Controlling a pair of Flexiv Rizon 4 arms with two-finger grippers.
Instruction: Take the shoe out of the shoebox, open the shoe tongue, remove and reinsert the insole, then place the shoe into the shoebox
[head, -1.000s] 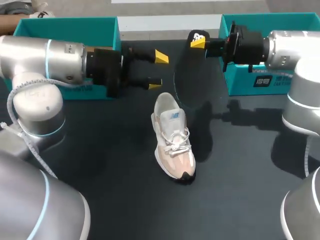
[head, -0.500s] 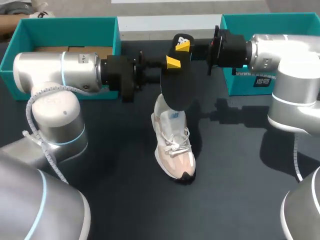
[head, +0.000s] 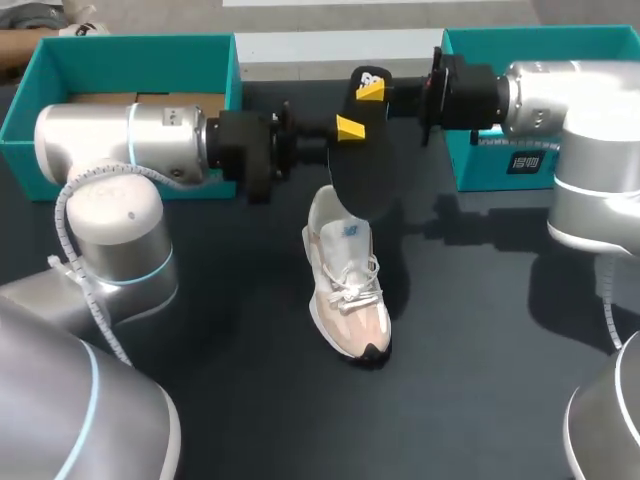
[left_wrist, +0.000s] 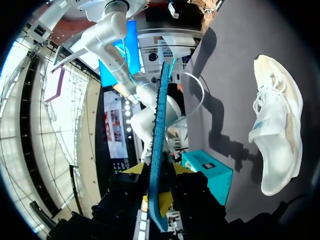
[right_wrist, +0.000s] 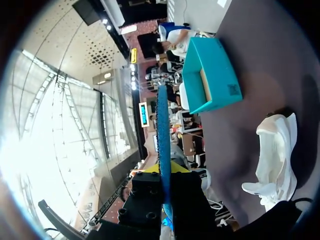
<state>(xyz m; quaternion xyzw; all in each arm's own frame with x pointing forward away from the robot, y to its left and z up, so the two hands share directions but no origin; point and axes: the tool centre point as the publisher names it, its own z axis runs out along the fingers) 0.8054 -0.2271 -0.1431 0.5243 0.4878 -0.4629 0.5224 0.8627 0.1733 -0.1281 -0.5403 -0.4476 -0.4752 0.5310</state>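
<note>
Both the left tool (head: 350, 128) and right tool (head: 372, 90) pinch the black insole (head: 362, 175). It covers the heel of the white shoe (head: 346, 280). The arms block parts of the left shoebox (head: 130, 48) and right shoebox (head: 545, 38).

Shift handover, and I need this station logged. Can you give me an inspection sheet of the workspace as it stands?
Surface: dark table with arm shadows on it.
Job's things: shoe upright on its sole on the table, outside both boxes; black insole held in the air, over the shoe's heel end in the head view; left teal box and right teal box open at the far edge.
Clutter: nothing seen.
Grippers: left claw and right claw both shut on the insole.
Cables: white cable along the left arm, another along the right arm.
Surroundings: nothing seen reaching over the table.
</note>
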